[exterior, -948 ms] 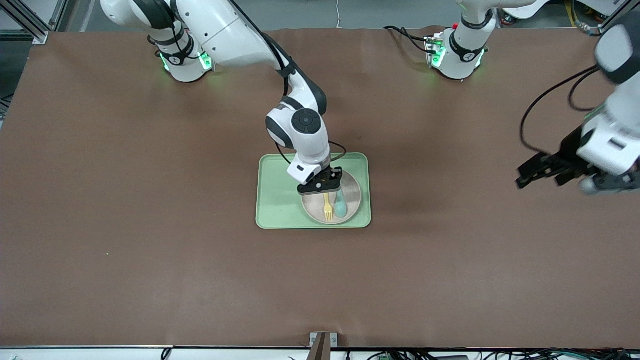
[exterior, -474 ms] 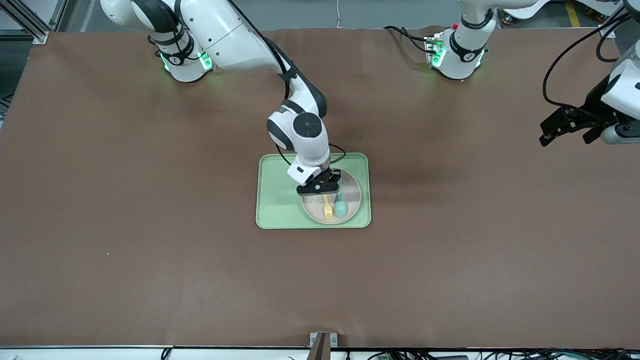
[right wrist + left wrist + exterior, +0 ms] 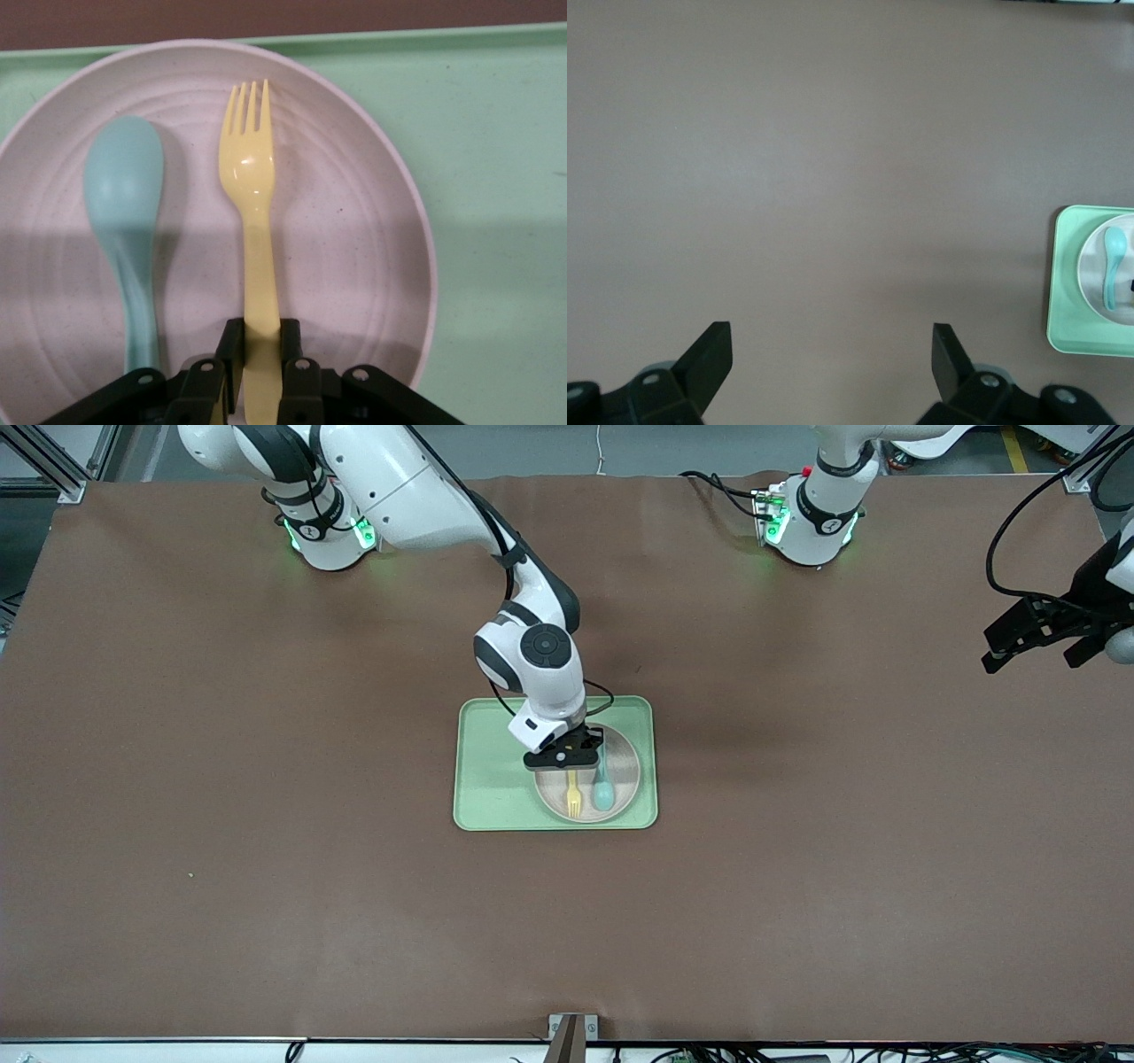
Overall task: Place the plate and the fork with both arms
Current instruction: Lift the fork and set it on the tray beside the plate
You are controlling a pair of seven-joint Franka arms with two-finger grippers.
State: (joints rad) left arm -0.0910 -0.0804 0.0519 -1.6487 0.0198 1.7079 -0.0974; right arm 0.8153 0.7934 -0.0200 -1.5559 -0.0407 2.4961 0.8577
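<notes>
Right wrist view: the right gripper [image 3: 262, 347] has pinched tight on the fork [image 3: 252, 230] handle, over the plate [image 3: 354, 230]. The left gripper [image 3: 1036, 638] hovers spread wide, holding nothing, above bare tabletop [image 3: 266, 868].

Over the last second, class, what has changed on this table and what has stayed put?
The right gripper closed its jaws on the fork handle over the plate. The left gripper, jaws open, swung toward its own end of the table. The plate, spoon and tray stayed put.
</notes>
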